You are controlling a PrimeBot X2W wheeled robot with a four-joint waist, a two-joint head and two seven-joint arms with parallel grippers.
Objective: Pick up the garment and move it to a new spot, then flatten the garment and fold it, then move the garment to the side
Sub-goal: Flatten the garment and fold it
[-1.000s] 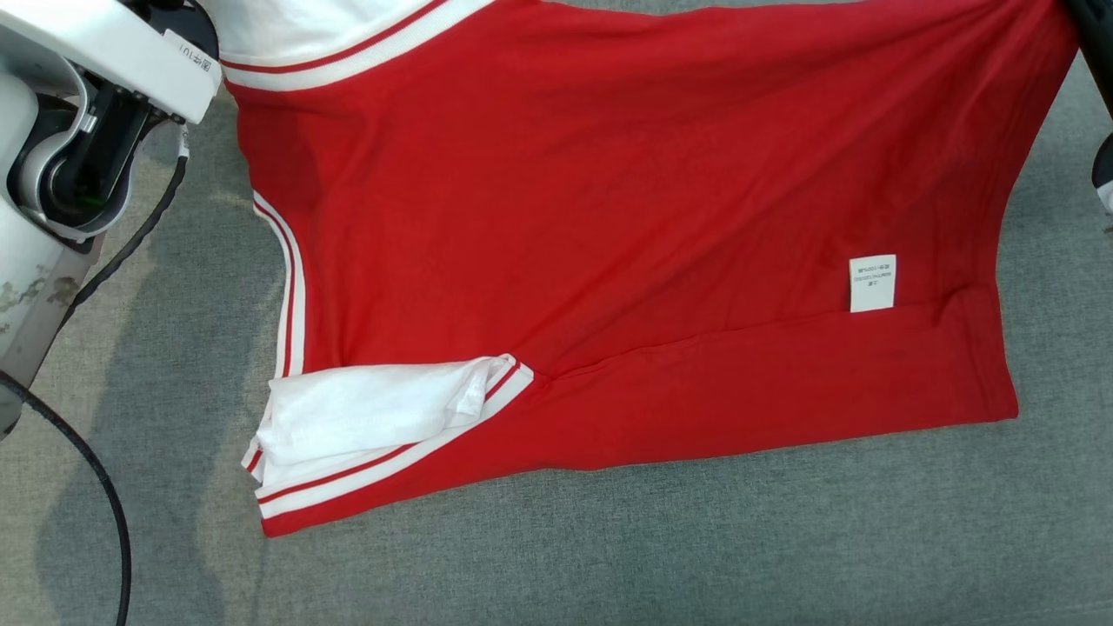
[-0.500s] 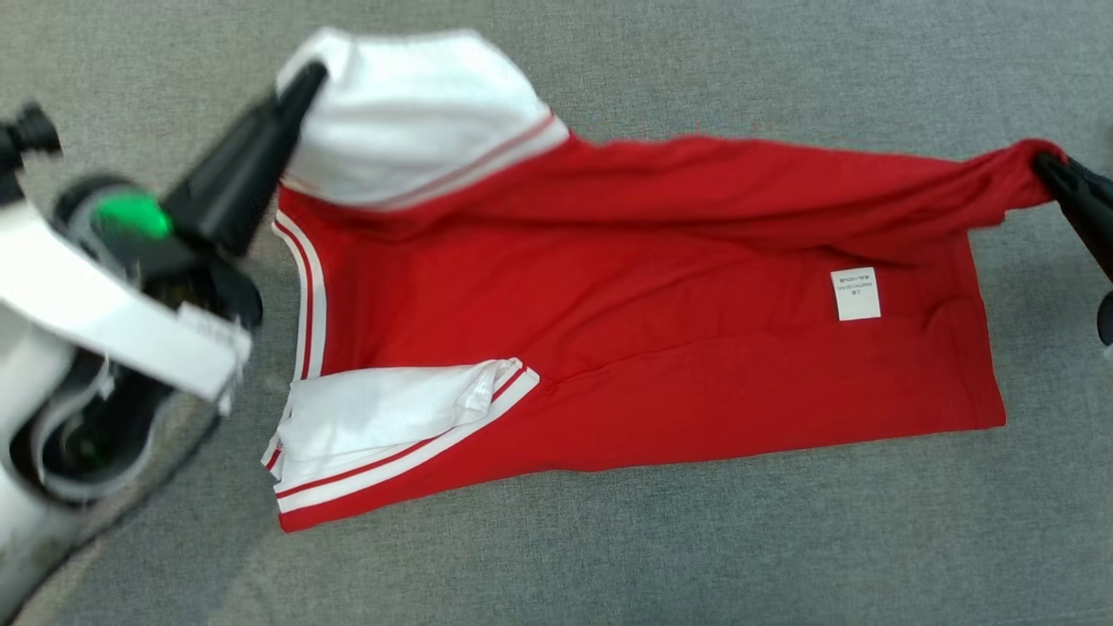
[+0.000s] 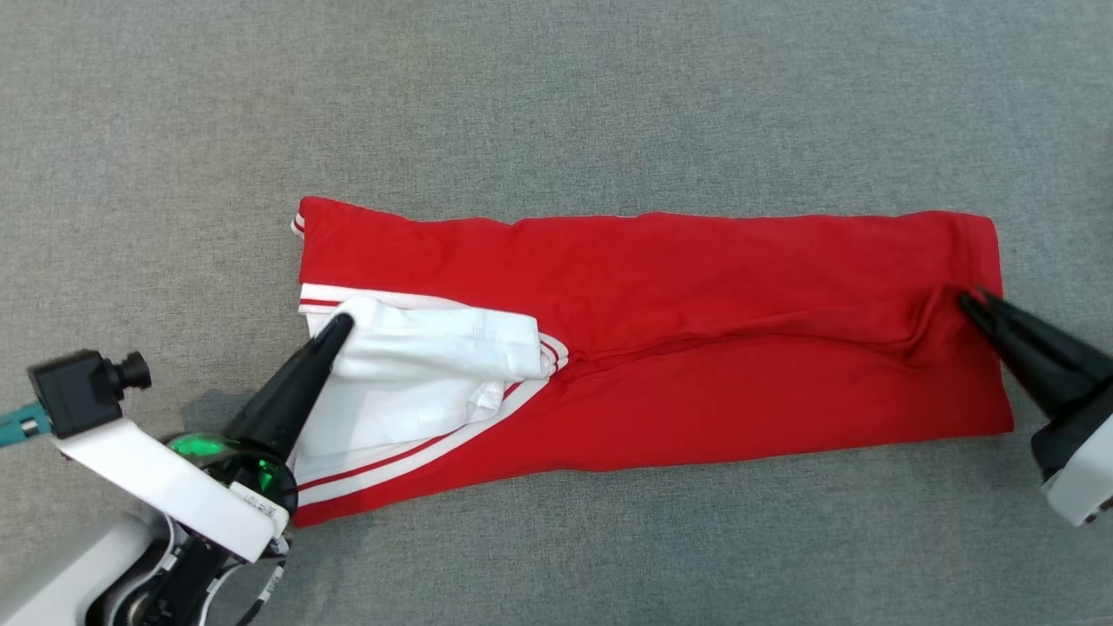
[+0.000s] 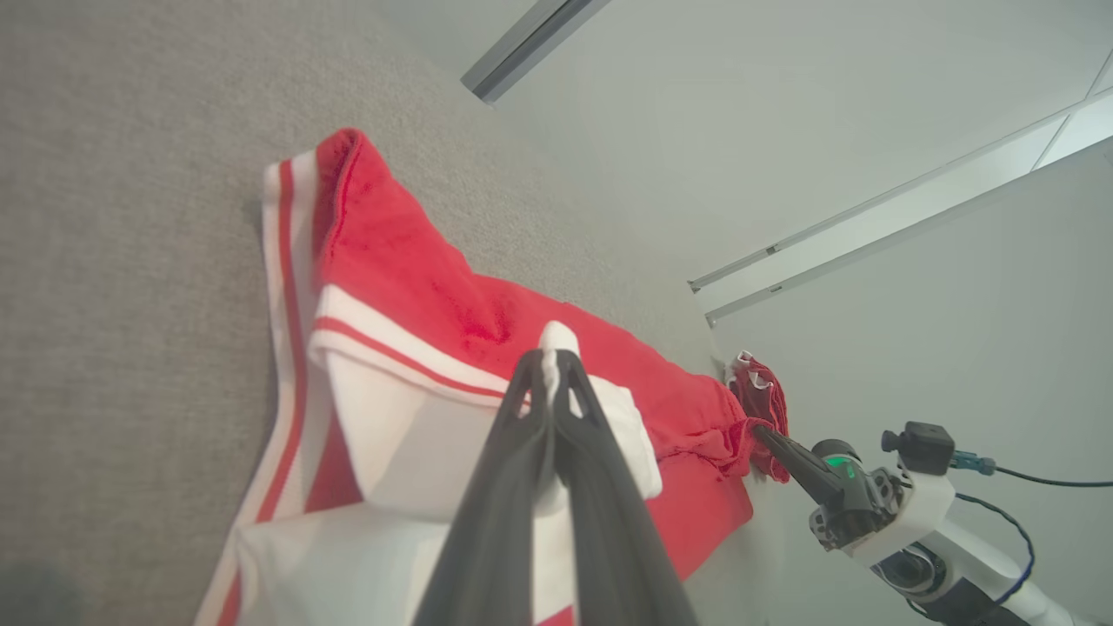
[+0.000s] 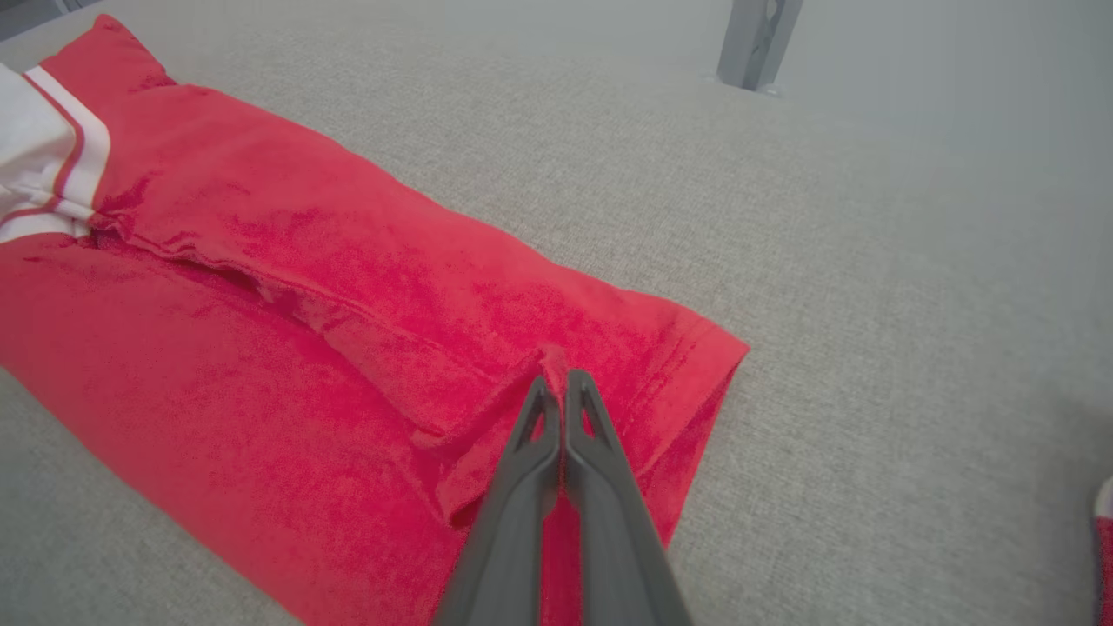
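While left hand [image 3: 341,323] and right hand [image 3: 969,300] pinch its ends, garment [image 3: 696,348] lies lengthwise left-to-right; white end leftward

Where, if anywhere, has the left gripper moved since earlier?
Yes: the left gripper came nearer, folding the far sleeve onto the near sleeve, which lay still.

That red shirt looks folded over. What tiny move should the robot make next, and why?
Probably release both grips: the red and white cloth garment lies folded flat on the grey fabric surface, yet the left gripper and right gripper are shut on its folded-over edge.
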